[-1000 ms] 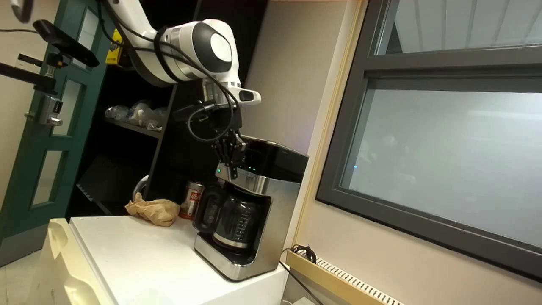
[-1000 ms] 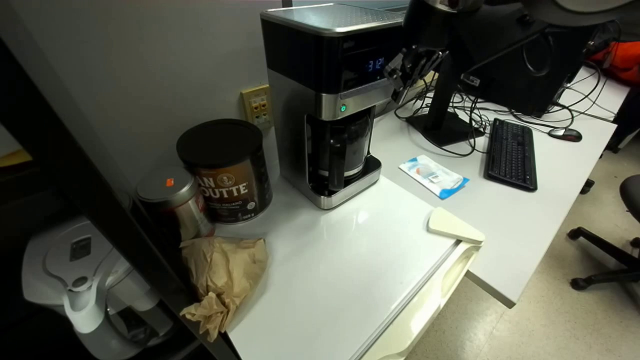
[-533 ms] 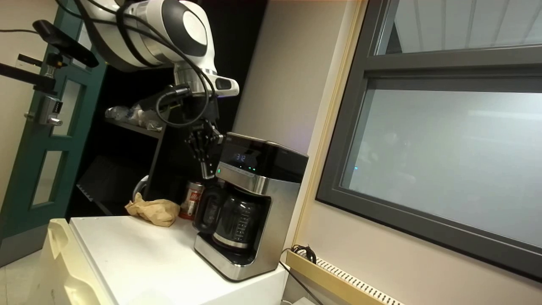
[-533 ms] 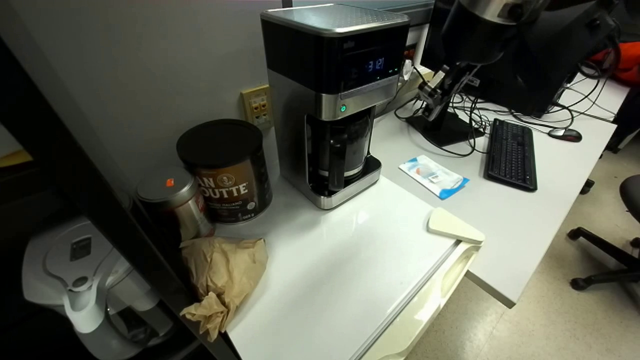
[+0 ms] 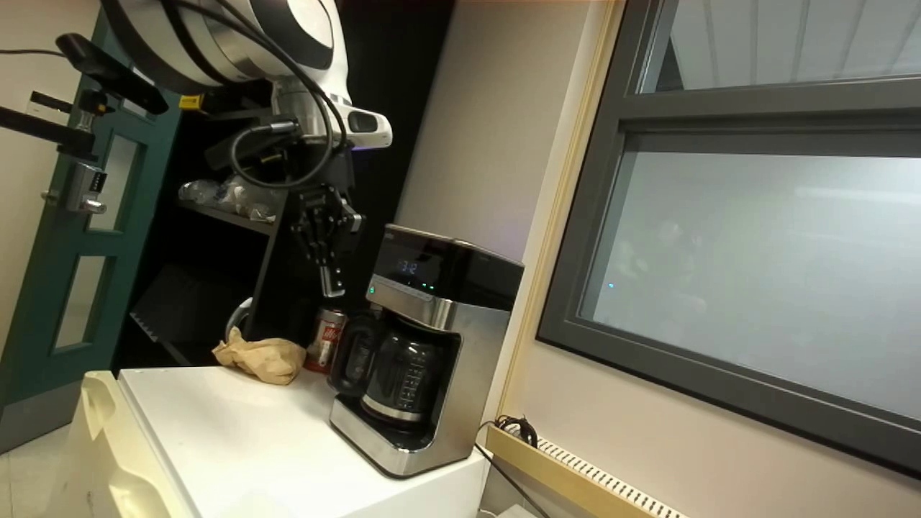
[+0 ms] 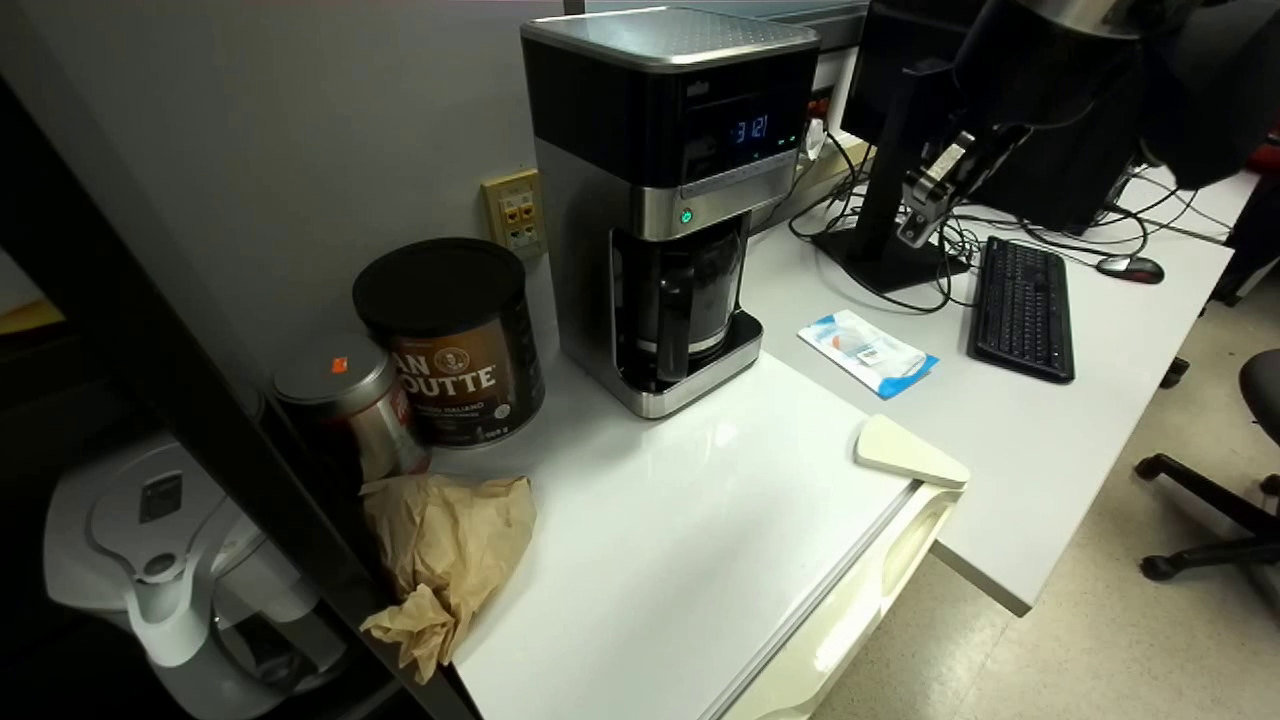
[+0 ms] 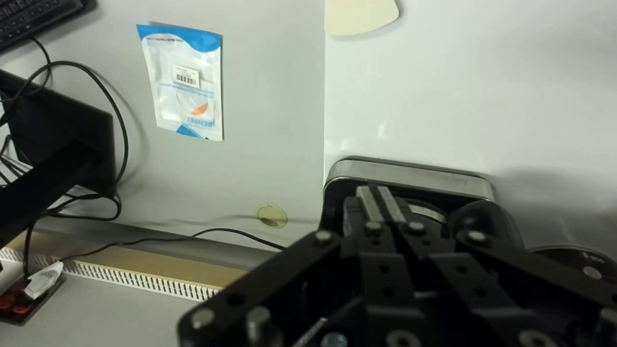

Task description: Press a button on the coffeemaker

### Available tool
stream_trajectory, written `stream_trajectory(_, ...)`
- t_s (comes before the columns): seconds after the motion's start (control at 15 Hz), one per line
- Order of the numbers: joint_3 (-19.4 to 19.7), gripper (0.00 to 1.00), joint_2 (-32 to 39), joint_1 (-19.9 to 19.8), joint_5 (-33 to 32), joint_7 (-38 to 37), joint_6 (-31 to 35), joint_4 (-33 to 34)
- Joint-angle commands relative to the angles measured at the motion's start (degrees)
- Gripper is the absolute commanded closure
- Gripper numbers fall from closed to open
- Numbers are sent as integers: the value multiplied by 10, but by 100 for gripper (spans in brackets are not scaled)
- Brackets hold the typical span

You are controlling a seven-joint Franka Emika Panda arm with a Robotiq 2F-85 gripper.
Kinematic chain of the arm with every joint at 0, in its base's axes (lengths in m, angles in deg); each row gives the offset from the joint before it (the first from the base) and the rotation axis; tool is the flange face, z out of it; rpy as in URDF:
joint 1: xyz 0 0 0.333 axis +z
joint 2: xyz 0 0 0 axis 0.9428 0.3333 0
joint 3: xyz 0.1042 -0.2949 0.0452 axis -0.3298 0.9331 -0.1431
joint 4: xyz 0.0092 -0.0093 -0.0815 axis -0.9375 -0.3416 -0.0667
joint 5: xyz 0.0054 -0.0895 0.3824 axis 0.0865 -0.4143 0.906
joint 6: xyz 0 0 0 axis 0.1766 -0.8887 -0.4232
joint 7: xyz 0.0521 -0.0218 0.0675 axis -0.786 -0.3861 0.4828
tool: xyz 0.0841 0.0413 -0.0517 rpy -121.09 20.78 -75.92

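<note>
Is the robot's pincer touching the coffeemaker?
Apart: an exterior view shows the pincer clear of the coffeemaker, with a black stand visible through the gap.

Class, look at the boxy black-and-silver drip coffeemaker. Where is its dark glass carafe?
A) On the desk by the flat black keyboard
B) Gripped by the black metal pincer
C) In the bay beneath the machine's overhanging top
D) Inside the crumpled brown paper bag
C: both exterior views show the carafe standing within the coffeemaker, beneath its overhanging top.
</note>
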Motion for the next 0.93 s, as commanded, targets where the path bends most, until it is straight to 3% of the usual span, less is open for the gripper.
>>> stream_trajectory(0.0, -5, 92, -2, -4, -3, 0, -1, -2)
stream_trajectory(0.07, -5, 86, -3, -4, -3, 0, -1, -2)
stream_trajectory(0.87, -5, 85, -4, -4, -3, 0, -1, -3)
